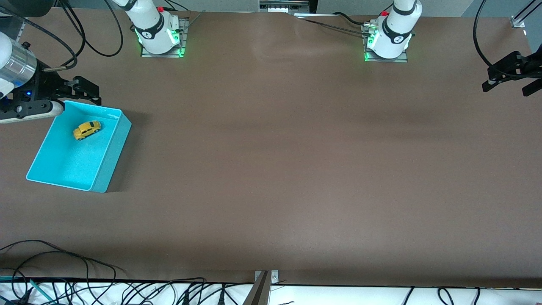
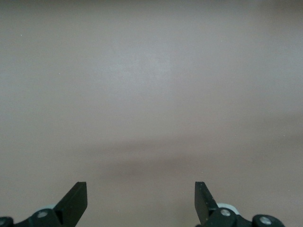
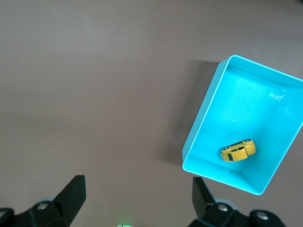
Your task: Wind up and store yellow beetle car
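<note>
Your yellow beetle car (image 1: 87, 129) rests on its wheels inside the turquoise bin (image 1: 111, 159), long axis slanting across the floor, just below your right gripper (image 1: 80, 90), which hangs spread wide and empty over the bin's rim. Your left gripper (image 1: 510, 80) waits, spread too, over bare table (image 1: 296, 169).

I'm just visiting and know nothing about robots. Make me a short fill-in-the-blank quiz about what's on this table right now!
1. The yellow beetle car lies inside the turquoise ____.
2. The bin stands toward the ____ arm's end of the table.
3. Both the right pincer and the left pincer are ____.

Missing words: bin; right; open
</note>
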